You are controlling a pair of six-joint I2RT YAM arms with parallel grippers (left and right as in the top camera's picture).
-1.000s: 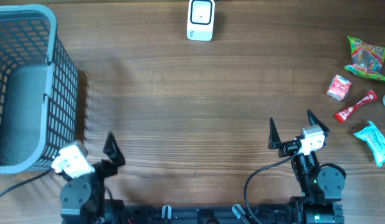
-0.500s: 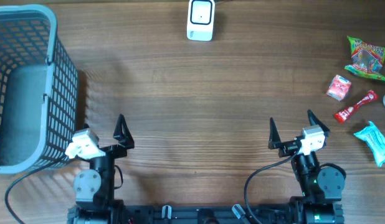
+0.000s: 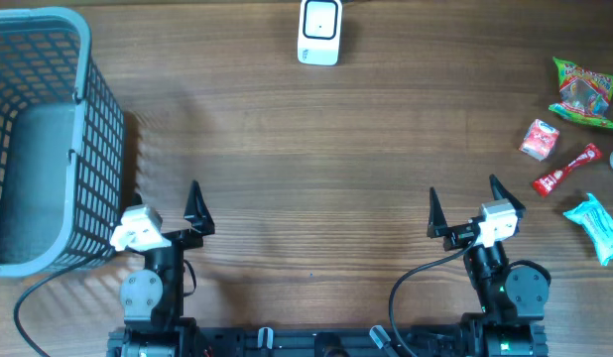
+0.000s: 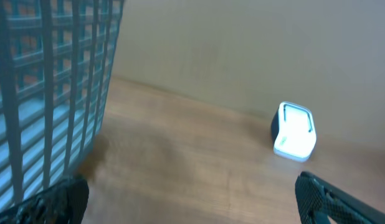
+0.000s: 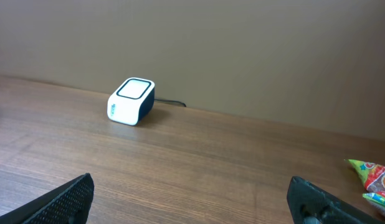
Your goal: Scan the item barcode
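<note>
Both pincers, left pincer (image 3: 166, 211) and right pincer (image 3: 463, 193), are standing wide open, gripping nothing. You are seeing the snack packets (image 3: 538, 139) lying on the desk (image 3: 306, 149), well right of the scanner (image 3: 319, 31).

No legible txt; print on snack pkts (image 3: 584, 94) too small.

- Your right tool (image 5: 191, 208) stands wide open: one dark fingertip (image 5: 71, 198) low on the left, the other low on the right, nothing between them.
- You see the white scanner (image 5: 131, 101) sitting on the wooden counter (image 5: 199, 162) near the plain wall (image 5: 242, 50), with a dark cable (image 5: 171, 103) behind it.
- A green packet (image 5: 373, 176) shows at the right edge, cut off.
</note>
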